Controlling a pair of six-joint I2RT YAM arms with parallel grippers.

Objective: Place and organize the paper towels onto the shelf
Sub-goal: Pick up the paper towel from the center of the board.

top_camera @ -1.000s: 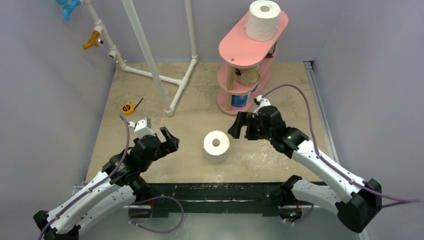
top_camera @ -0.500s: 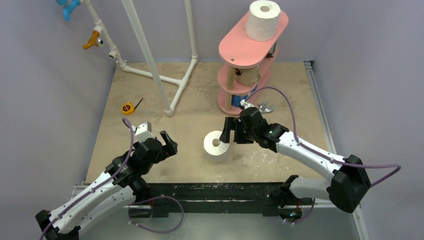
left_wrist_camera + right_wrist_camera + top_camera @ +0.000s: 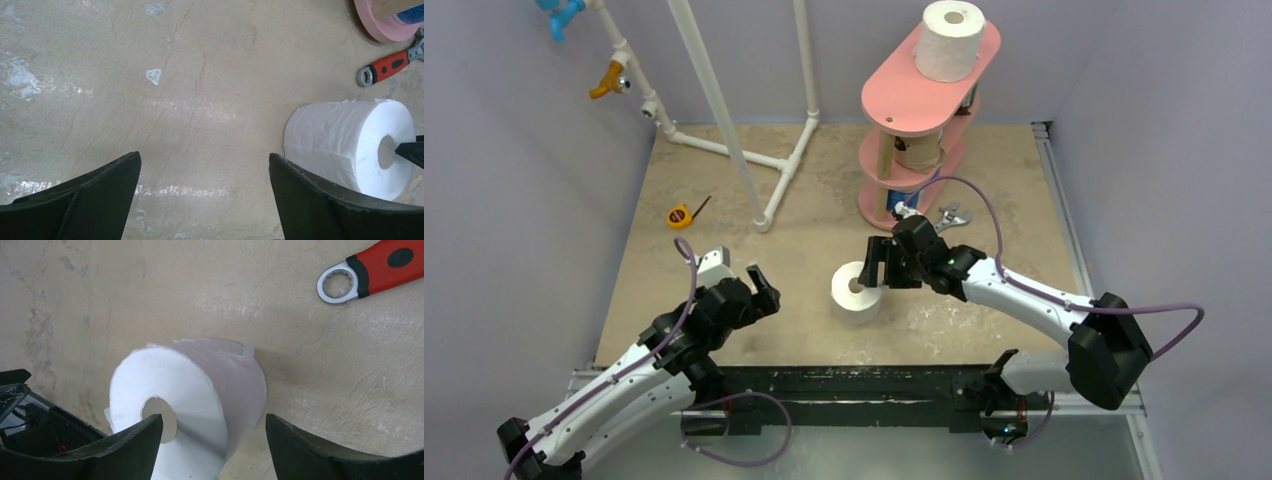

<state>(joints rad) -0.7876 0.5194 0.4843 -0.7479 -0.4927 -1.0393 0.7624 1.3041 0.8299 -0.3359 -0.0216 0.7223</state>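
A white paper towel roll stands upright on the table, its hollow core facing up. My right gripper hangs over the roll's right side, open. In the right wrist view one finger is over the core and the other is outside the roll, so the roll's wall lies between the jaws of the right gripper, untouched. My left gripper is open and empty, left of the roll. The pink shelf at the back carries a white roll on top, a tan roll in the middle and a blue-wrapped one at the bottom.
A red-handled wrench lies on the table by the shelf's foot, just behind my right arm. A yellow tape measure sits at the left. The white pipe frame stands at the back left.
My right arm has moved a little left and down over the roll, and its jaws have narrowed. The left arm has barely shifted.
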